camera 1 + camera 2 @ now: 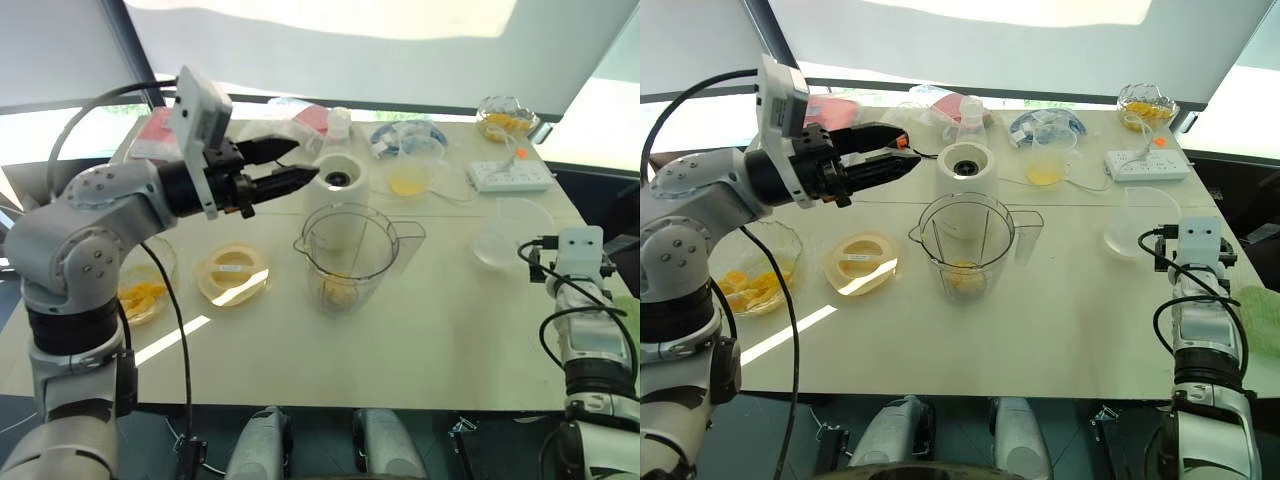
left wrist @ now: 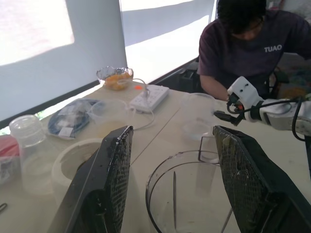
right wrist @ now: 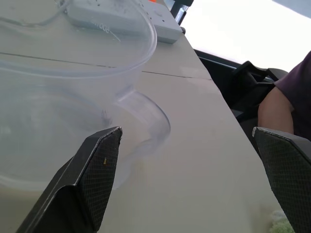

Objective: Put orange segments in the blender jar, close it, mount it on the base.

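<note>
Left hand (image 1: 902, 160) empty above blender jar (image 1: 965, 245), beside base (image 1: 965, 168).

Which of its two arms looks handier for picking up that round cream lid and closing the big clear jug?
Probably the left. The left gripper, open and empty, hovers on the side where the round cream lid lies beside the clear plastic blender jar; the right gripper faces a shallow clear bowl.

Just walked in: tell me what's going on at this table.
A humanoid robot is making orange juice. The blender jar stands open mid-table with a few orange segments in it, not yet on the white base behind it. The left pincer hovers open and empty above the table near the base. The right pincer is open beside a clear bowl. The lid lies left of the jar.
</note>
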Controlling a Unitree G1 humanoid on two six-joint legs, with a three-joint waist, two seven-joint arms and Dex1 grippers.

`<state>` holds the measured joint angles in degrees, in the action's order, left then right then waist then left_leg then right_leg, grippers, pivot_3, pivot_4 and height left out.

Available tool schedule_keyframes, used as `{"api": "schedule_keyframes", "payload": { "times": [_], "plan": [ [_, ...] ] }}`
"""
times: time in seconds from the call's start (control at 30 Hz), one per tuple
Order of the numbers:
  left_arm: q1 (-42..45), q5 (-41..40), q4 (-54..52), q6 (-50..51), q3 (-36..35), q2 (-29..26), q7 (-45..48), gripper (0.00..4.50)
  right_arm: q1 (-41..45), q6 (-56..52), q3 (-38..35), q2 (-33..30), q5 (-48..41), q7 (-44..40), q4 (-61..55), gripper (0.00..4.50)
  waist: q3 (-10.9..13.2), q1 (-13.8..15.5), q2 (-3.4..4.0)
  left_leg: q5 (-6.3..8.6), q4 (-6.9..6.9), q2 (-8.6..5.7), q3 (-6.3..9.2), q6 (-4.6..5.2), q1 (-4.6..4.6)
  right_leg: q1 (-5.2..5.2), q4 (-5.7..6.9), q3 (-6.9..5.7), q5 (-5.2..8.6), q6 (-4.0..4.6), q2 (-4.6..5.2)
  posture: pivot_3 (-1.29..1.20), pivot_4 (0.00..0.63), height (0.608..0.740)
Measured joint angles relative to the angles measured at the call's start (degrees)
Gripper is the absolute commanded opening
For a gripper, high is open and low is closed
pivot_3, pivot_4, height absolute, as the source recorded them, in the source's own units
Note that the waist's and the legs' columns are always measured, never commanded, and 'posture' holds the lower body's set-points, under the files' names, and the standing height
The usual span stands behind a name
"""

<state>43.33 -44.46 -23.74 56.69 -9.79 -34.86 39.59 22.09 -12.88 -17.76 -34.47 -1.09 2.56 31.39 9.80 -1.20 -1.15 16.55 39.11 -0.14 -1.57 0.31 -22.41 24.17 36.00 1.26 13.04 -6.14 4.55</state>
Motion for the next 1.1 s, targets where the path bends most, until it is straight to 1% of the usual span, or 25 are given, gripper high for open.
{"api": "schedule_keyframes", "payload": {
  "times": [0.13, 0.27, 0.3, 0.33, 0.37, 0.53, 0.57, 0.9, 1.0, 1.1],
  "plan": [
    [0.0, 0.0, 0.0, -1.0, 0.7, 0.0, -0.3, 2.70, 3.2, 2.1, -0.1, 0.9, -0.2, 0.5, 6.0, 4.50, 0.0, -0.2, 0.00, 0.00, 0.00, 0.00, -0.01, 0.00, 0.00, 0.00, 0.00, 0.01, 0.00, 0.01, 0.00, 0.00, 0.150, 0.740],
    [-0.2, 0.0, -0.1, -1.3, 1.7, 0.0, -0.5, 2.70, 7.6, 4.1, -0.4, 1.8, -0.6, 0.6, 12.0, 4.50, 0.0, -1.1, 0.00, 0.00, 0.00, 0.00, -0.01, -0.01, 0.00, 0.00, 0.00, 0.02, -0.02, -0.02, 0.00, 0.00, 0.150, 0.740],
    [-0.3, -0.1, -0.2, -1.3, 1.8, -0.1, -0.5, 2.77, 8.1, 4.6, -0.4, 1.9, -0.8, 0.6, 12.9, 3.93, 0.0, -1.2, 0.00, 0.00, -0.01, 0.00, 0.00, -0.01, 0.00, 0.00, 0.00, 0.02, -0.04, -0.07, 0.00, 0.00, 0.150, 0.740],
    [-0.5, -0.3, -0.4, -1.2, 1.8, -0.5, -0.5, 2.77, 8.7, 5.2, -0.4, 1.9, -0.9, 0.6, 14.1, 3.60, 0.0, -1.4, 0.00, 0.00, -0.04, 0.00, 0.00, -0.01, 0.00, 0.01, 0.00, 0.02, -0.05, -0.09, 0.00, 0.00, 0.150, 0.740],
    [-0.8, -0.5, -0.7, -1.2, 1.8, -1.2, -0.4, 2.77, 9.0, 5.8, -0.4, 2.0, -1.0, 0.6, 14.8, 3.11, 0.0, -1.4, 0.01, 0.00, -0.06, 0.00, 0.00, -0.01, 0.00, 0.02, 0.00, 0.02, -0.06, -0.10, 0.00, 0.00, 0.150, 0.740],
    [-3.1, -2.1, -2.3, -0.9, 1.8, -4.6, 1.3, 2.77, 9.9, 7.6, 0.0, 2.4, -1.1, 0.5, 17.1, 0.39, 0.0, -1.3, 0.05, 0.00, -0.11, 0.01, 0.02, -0.01, -0.01, 0.03, 0.00, 0.01, -0.06, -0.10, 0.00, 0.00, 0.150, 0.740],
    [-3.2, -2.3, -2.3, -0.9, 1.8, -4.8, 1.3, 2.77, 10.0, 8.0, 0.0, 2.5, -1.1, 0.5, 17.3, 0.05, 0.0, -1.1, 0.05, 0.00, -0.10, 0.00, 0.02, -0.01, -0.01, 0.03, 0.00, 0.00, -0.06, -0.10, 0.02, 0.00, 0.150, 0.740],
    [-3.2, -2.8, -2.4, -0.9, 1.8, -6.6, 0.7, 2.77, 10.8, 9.5, 0.4, 2.8, -1.5, 0.5, 17.8, 0.05, 0.0, -1.3, 0.02, 0.00, -0.09, -0.01, 0.03, -0.01, 0.00, -0.03, -0.05, 0.00, -0.05, -0.08, 0.02, 0.00, 0.150, 0.740],
    [-3.3, -3.2, -2.3, -0.9, 1.7, -8.6, 1.8, 2.77, 10.8, 9.5, 0.3, 2.8, -2.2, 0.0, 17.6, 0.05, 0.0, -1.3, 0.02, 0.00, -0.09, -0.01, 0.03, -0.01, 0.00, -0.03, -0.05, 0.01, -0.03, -0.05, 0.02, 0.00, 0.150, 0.740],
    [-4.5, -4.2, -1.9, -0.9, 0.2, -11.2, 3.9, 2.77, 10.7, 8.5, -0.1, 2.8, -3.7, -1.8, 14.9, 0.05, 0.1, -1.5, 0.09, 0.00, -0.09, 0.00, 0.01, -0.01, 0.00, 0.00, -0.05, 0.01, -0.03, -0.06, 0.02, 0.00, 0.150, 0.740]
  ]
}}
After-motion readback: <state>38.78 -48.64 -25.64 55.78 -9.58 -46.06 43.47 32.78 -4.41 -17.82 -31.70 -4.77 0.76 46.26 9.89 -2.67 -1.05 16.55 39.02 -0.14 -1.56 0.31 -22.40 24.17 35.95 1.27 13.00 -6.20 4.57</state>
